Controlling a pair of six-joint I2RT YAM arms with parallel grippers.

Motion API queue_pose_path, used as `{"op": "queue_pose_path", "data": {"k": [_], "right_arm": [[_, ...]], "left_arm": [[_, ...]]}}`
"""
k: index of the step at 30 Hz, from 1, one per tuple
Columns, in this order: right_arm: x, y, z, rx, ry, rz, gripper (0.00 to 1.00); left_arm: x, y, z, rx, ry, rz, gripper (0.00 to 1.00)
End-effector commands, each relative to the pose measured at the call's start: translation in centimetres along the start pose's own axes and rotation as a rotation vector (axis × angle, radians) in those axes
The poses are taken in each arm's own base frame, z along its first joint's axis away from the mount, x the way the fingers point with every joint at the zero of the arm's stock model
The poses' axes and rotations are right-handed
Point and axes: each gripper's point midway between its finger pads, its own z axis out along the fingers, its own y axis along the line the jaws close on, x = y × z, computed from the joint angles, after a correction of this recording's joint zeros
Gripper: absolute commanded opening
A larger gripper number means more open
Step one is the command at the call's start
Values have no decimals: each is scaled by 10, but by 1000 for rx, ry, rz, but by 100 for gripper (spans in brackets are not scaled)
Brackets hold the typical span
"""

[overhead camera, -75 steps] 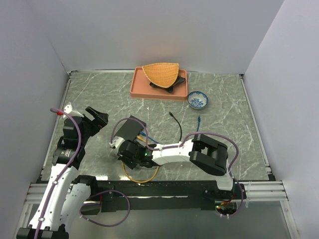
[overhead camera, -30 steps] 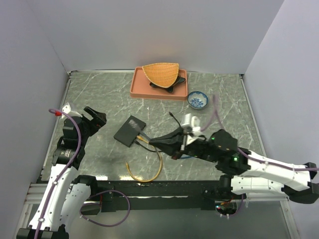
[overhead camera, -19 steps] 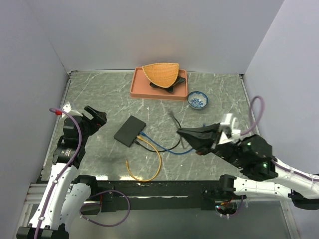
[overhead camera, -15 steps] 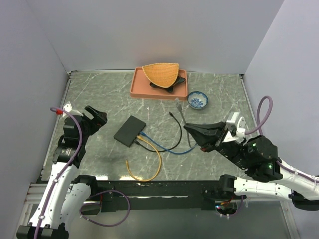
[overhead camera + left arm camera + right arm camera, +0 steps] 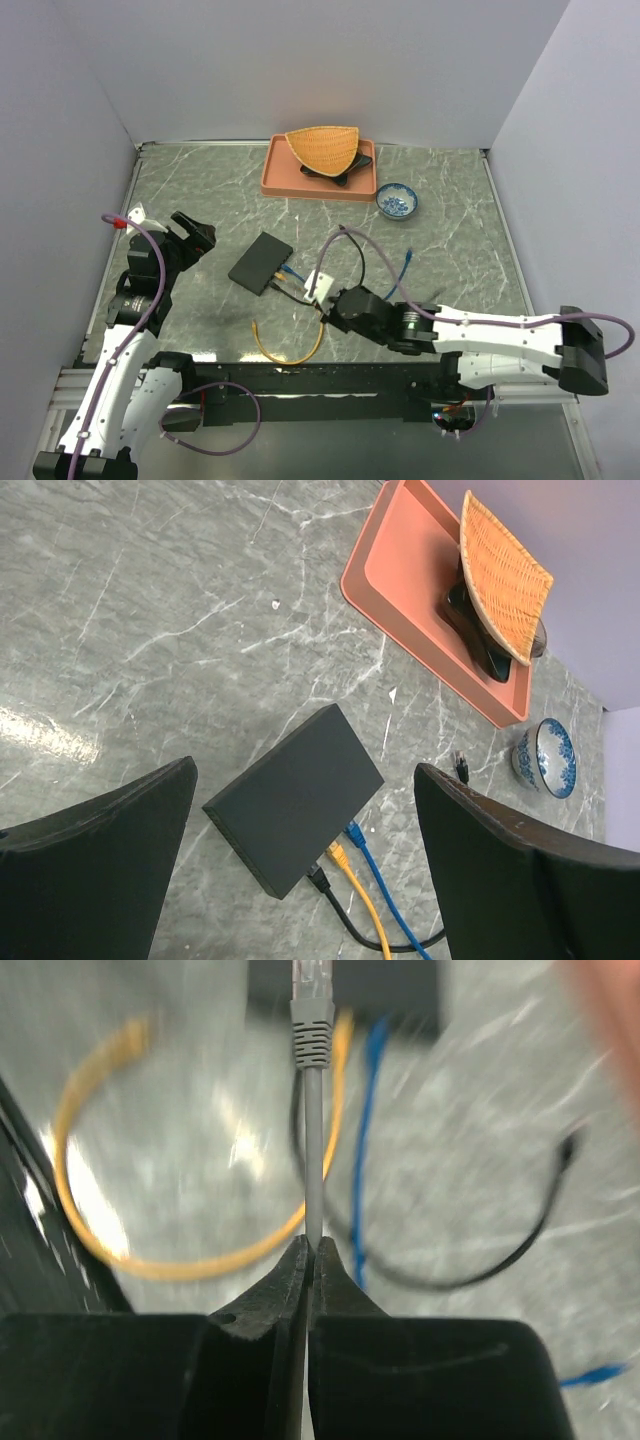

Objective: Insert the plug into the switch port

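The switch (image 5: 261, 262) is a flat black box lying at an angle left of centre; in the left wrist view the switch (image 5: 295, 800) has blue, yellow and black plugs in its near side. My right gripper (image 5: 307, 1245) is shut on a grey cable well back from its plug (image 5: 310, 1010). That plug points at the blurred switch (image 5: 345, 985) and stops short of it. From above, the right gripper (image 5: 318, 297) sits just right of the switch's socket side. My left gripper (image 5: 190, 238) hangs open and empty left of the switch, and its wrist view shows the left gripper (image 5: 305, 780) wide apart.
A salmon tray (image 5: 275, 175) at the back holds a wicker basket (image 5: 323, 147) on a black dish. A blue-patterned bowl (image 5: 398, 201) stands to its right. A yellow cable (image 5: 290, 350) loops near the front edge; blue and black cables trail right of the switch.
My right arm has swung from the right side back to the left, carrying the grey plug up close to the switch. The left arm has stayed still and open.
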Motion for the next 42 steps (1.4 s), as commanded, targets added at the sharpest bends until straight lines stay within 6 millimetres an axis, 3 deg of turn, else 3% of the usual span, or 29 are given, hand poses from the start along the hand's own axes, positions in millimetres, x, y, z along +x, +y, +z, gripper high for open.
{"op": "queue_pose_path", "data": {"k": [1, 4, 5, 8, 9, 12, 15, 19, 26, 30, 34, 36, 42], "right_arm": [[21, 21, 6, -108, 75, 20, 0], [46, 30, 6, -146, 187, 3, 0], [44, 29, 6, -138, 202, 17, 0], [51, 24, 5, -106, 249, 16, 34], [49, 22, 6, -92, 244, 14, 55], [36, 15, 7, -61, 200, 25, 75], [18, 9, 10, -42, 148, 30, 86], [1, 5, 17, -36, 101, 34, 87], [-16, 24, 46, -124, 82, 22, 84], [-3, 41, 67, -176, 136, 23, 73], [6, 60, 78, -252, 185, 39, 69], [16, 65, 85, -265, 220, 40, 60], [39, 71, 100, -266, 312, 49, 48]], "left_arm": [[-10, -3, -3, 13, -42, 6, 96], [-11, -7, -4, 28, -40, -3, 96], [-9, -8, -4, 34, -33, -6, 96], [-6, -8, -2, 40, -26, -13, 96], [-6, -8, -1, 43, -25, -15, 96], [-6, -9, -2, 42, -19, -14, 96], [-6, -9, -2, 41, -20, -10, 96], [-9, -8, -4, 34, -29, -1, 96], [-9, -8, -4, 40, -34, 7, 96], [-7, -7, -2, 40, -27, 11, 96], [-6, -5, -1, 26, -18, 20, 96], [-6, -5, 0, 24, -17, 20, 96], [-4, -4, 2, 26, -13, 22, 96]]}}
